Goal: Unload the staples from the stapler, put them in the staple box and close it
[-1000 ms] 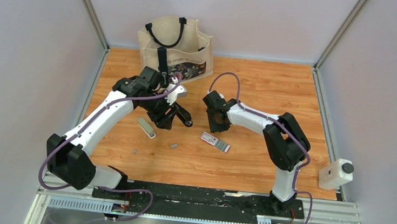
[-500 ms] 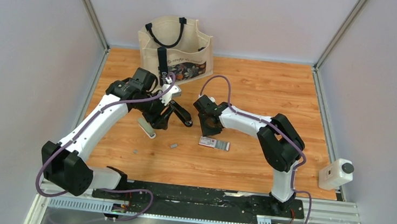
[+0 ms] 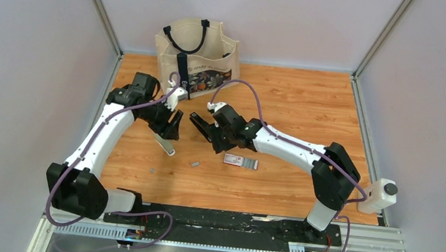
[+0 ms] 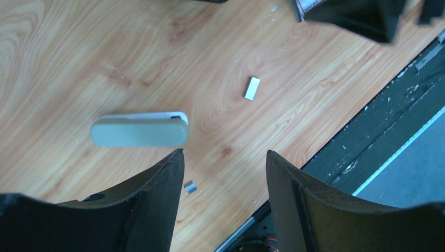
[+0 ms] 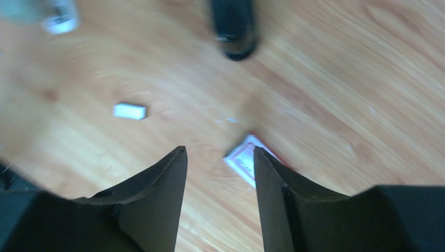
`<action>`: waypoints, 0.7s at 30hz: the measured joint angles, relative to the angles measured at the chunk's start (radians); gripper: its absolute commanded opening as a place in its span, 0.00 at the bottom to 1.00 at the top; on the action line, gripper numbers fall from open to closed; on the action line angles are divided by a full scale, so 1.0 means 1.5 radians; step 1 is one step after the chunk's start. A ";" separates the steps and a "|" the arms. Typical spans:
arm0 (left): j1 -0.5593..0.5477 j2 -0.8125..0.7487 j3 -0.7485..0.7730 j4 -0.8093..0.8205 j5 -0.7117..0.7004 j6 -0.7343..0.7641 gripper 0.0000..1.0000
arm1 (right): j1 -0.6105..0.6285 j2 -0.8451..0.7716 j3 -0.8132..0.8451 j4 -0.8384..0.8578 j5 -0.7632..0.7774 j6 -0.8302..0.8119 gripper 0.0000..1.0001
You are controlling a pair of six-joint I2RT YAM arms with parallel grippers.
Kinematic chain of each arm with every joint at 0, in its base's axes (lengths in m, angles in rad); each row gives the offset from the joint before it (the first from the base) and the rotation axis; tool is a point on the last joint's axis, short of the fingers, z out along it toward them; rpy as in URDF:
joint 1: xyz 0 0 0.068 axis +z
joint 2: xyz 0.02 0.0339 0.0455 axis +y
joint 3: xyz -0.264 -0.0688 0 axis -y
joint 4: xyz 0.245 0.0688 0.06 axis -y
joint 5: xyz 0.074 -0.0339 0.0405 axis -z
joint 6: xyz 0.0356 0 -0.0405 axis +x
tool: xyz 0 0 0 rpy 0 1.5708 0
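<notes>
Both arms have swung leftward over the last second. The left one has drawn back toward the far-left corner, and the right one has reached across from above the red-and-white packet (image 3: 240, 161) toward the middle of the counter (image 3: 296, 102). The stapler (image 3: 165, 145) lies where it lay, closed and flat on the wood.

The left end effector (image 3: 173, 128) hangs well above the stapler's far end. Its fingers are spread with nothing between them, and its own camera looks down at the stapler (image 4: 139, 129) just ahead of the fingertips. That looks like a stance for coming down on it.

The right end effector (image 3: 203, 130) is also parted and empty, and its jaws stand wider than they did a moment ago. It points down at the counter near its partner. My guess is that it means to hold or pull one end while the other arm holds the body.

One staple strip (image 3: 195, 164) lies loose between stapler and packet, and a smaller staple piece (image 3: 152, 170) lies nearer the arms. So some of the load seems to be out already, though I cannot tell whether any remains inside. The tote bag (image 3: 196, 53) stands at the back, untouched.
</notes>
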 measured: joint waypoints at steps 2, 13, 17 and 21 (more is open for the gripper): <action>0.035 0.000 0.000 -0.007 0.012 0.001 0.67 | 0.016 -0.031 -0.006 0.030 -0.057 -0.062 0.56; 0.123 -0.018 0.000 -0.016 0.046 -0.016 0.66 | 0.080 0.002 -0.028 0.066 -0.257 -0.403 0.57; 0.159 -0.010 0.000 -0.014 0.062 -0.025 0.65 | 0.089 0.056 -0.018 0.078 -0.284 -0.478 0.54; 0.174 0.004 0.000 -0.010 0.077 -0.034 0.65 | 0.095 0.090 -0.019 0.107 -0.288 -0.524 0.54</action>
